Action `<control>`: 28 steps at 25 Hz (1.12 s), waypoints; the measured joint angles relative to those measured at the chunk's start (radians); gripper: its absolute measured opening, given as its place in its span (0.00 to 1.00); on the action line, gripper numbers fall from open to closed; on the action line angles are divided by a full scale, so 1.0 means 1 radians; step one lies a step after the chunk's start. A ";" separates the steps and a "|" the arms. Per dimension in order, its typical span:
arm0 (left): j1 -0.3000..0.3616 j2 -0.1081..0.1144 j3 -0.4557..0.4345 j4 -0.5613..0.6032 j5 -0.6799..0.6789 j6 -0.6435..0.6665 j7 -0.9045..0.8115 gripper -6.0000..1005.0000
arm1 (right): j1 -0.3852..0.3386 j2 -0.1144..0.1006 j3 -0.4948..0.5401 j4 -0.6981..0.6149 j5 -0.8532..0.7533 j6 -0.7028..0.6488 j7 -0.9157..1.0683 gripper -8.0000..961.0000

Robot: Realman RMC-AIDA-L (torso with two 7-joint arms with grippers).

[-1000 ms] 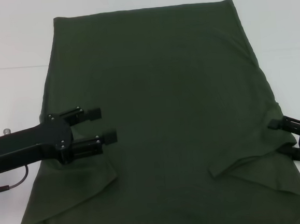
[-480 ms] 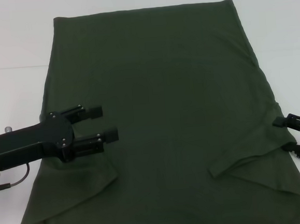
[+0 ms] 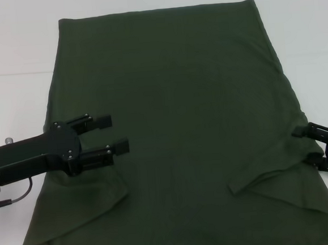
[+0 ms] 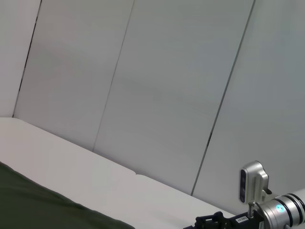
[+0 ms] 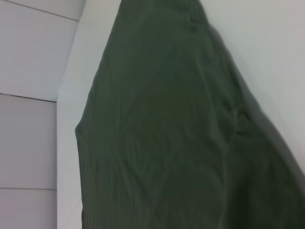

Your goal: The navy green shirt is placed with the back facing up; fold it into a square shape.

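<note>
The navy green shirt lies spread flat on the white table, both sleeves folded inward near the front. My left gripper hovers over the shirt's left side, open with nothing between its fingers. At the shirt's right edge my right gripper is open, its fingers beside the folded sleeve. The right wrist view shows the shirt filling most of the picture. The left wrist view catches a corner of the shirt and the right arm across the table.
Bare white table surrounds the shirt at the back, left and right. A grey panelled wall stands behind the table. A cable hangs from my left arm near the front left.
The right gripper has shifted slightly at the shirt's right edge, first drawing outward, then back toward the cloth. The left gripper has barely moved.
</note>
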 joint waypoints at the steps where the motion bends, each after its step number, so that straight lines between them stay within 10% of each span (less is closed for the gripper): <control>1: 0.000 0.000 0.000 0.000 0.000 0.000 0.000 0.84 | 0.001 0.000 0.000 0.001 0.000 0.000 -0.001 0.96; 28: 0.000 -0.002 0.000 0.000 -0.002 0.002 0.000 0.84 | -0.003 0.012 0.011 0.001 0.039 -0.016 -0.039 0.95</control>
